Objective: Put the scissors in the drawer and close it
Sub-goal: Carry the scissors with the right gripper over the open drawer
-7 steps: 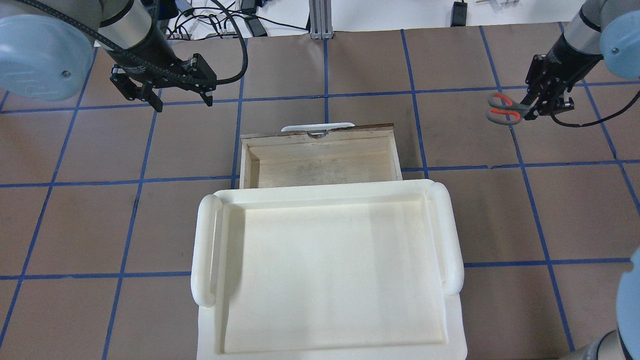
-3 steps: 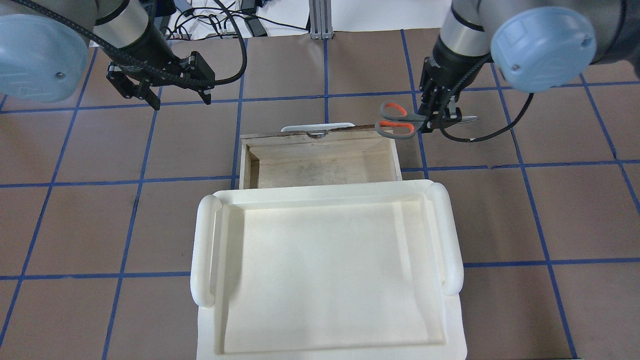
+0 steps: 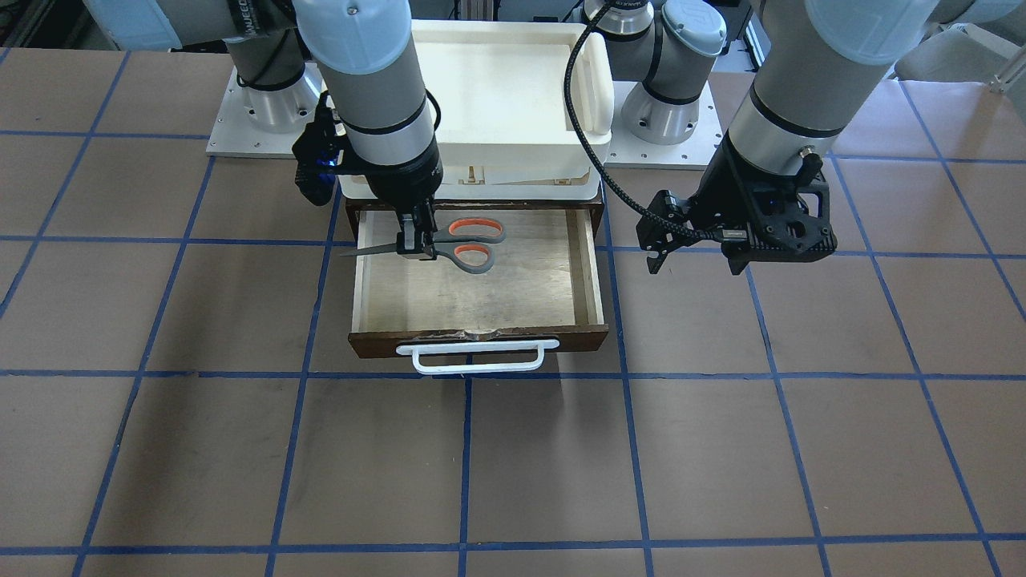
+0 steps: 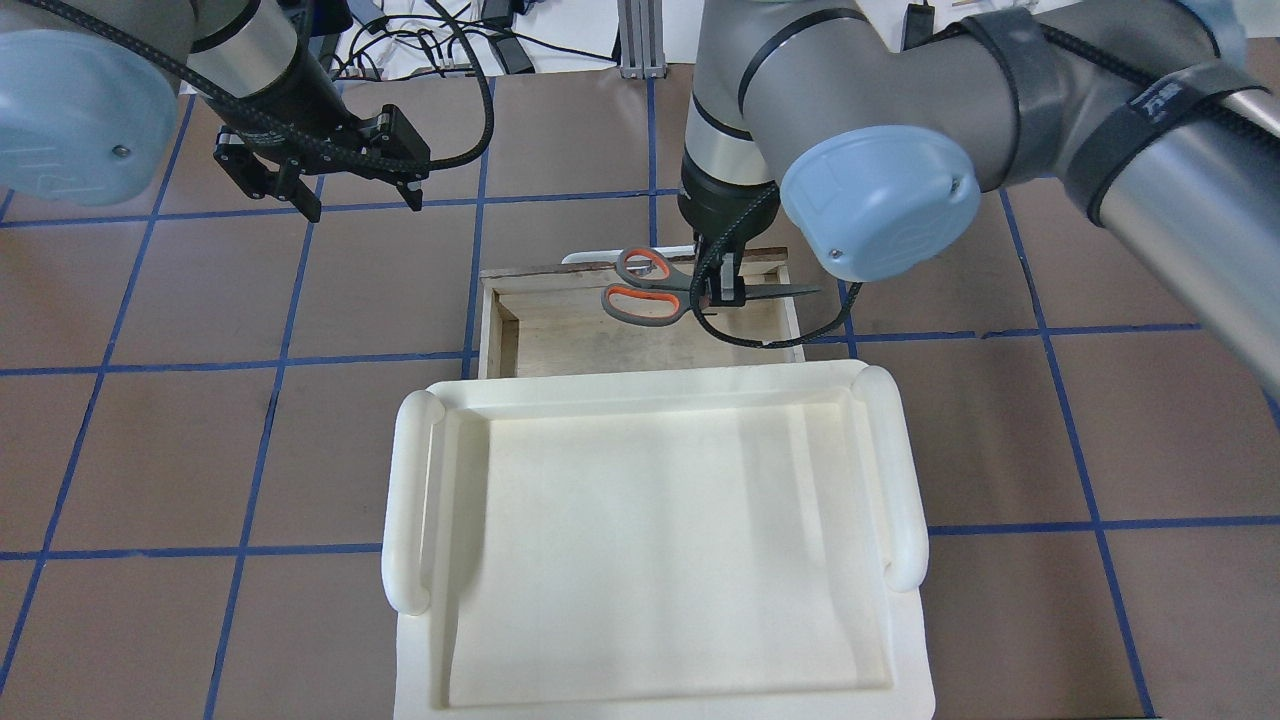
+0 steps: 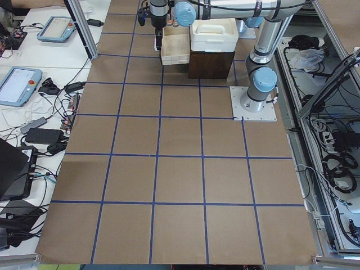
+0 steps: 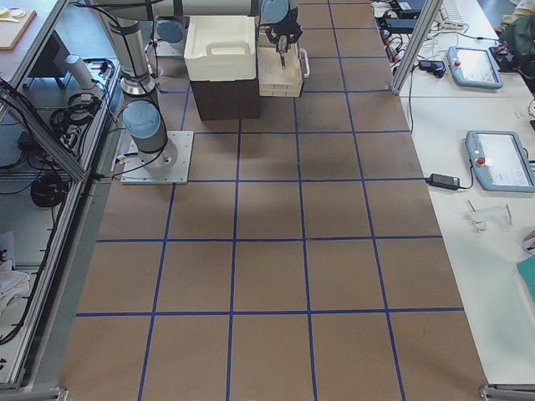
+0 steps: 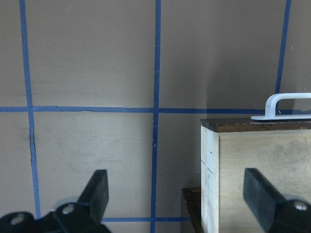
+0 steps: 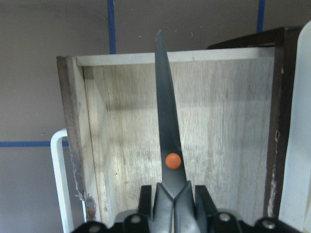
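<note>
Brown tabletop (image 4: 150,450): right gripper (image 3: 417,244) pinches scissors (image 8: 167,121) above partly hidden drawer (image 3: 513,288); left gripper (image 4: 366,205) gapes empty

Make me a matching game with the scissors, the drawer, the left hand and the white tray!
Things:
1. scissors
2. drawer
3. left hand
4. white tray

States:
A. wide open, holding nothing
B. pulled out
C. gripped by the right hand
D. has rounded side handles

Pairs: 1-C, 2-B, 3-A, 4-D
</note>
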